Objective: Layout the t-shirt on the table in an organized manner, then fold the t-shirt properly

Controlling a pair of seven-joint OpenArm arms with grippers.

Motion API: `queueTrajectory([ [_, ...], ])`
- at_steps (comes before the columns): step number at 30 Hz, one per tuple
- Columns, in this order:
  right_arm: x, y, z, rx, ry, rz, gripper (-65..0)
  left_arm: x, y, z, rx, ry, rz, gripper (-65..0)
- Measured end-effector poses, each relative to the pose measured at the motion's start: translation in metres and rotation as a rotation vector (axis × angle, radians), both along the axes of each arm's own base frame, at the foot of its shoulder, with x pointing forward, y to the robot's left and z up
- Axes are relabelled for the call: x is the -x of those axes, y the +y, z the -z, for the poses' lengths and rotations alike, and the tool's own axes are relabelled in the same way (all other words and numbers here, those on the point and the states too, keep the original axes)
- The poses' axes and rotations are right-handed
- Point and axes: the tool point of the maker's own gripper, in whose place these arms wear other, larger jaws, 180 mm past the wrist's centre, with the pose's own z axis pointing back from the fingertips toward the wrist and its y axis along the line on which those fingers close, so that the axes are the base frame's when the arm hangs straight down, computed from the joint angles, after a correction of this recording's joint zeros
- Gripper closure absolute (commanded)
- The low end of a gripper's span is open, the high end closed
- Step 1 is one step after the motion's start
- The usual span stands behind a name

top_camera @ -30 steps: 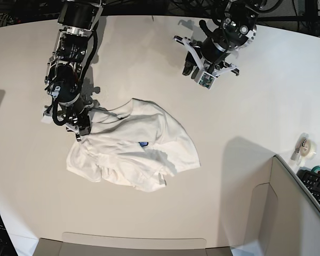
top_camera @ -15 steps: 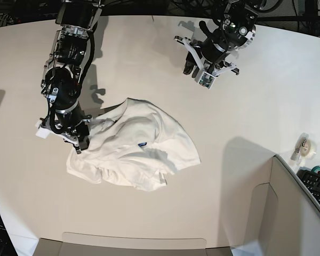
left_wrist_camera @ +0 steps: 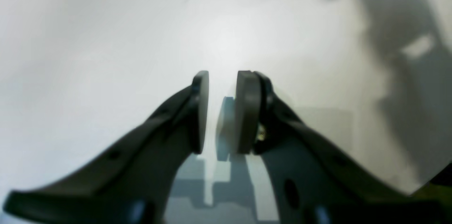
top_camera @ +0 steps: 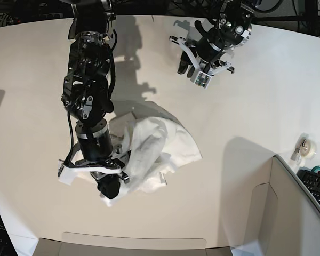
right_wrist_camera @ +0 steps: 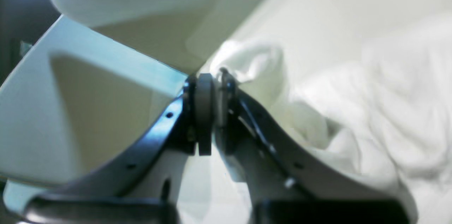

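Note:
The white t-shirt lies crumpled on the white table, its print hidden. My right gripper is at the shirt's near left edge and is shut on a fold of it. In the right wrist view the gripper pinches white cloth, and the rest of the t-shirt is bunched to the right. My left gripper hovers over bare table at the far side, well away from the shirt. In the left wrist view that gripper is nearly shut with a narrow gap and holds nothing.
A grey box-like panel stands at the near right corner, with a keyboard behind it. A tape roll sits near the right edge. A low grey panel runs along the near edge.
My right arm swung from the shirt's far left corner toward the near side, pulling that edge over the cloth and bunching it. The left arm shifted slightly to the left.

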Motion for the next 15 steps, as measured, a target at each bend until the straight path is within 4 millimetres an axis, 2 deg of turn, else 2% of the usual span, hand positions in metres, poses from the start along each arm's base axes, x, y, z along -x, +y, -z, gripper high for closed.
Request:
queueTrajectory([
  [2,-0.002,0.005,-0.011,0.041,-0.045,-0.021,0.0,-0.002,-0.008,-0.003,0.029,-0.003,-0.011,-18.2],
  [5,-0.003,0.004,-0.012,0.073,-0.054,-0.013,0.0,-0.005,-0.016,-0.007,0.056,-0.008,-0.029,-20.0],
  [15,-0.003,0.004,-0.012,0.078,-0.056,-0.014,0.0,-0.062,-0.044,-0.044,0.125,-0.087,-0.036,-32.5],
])
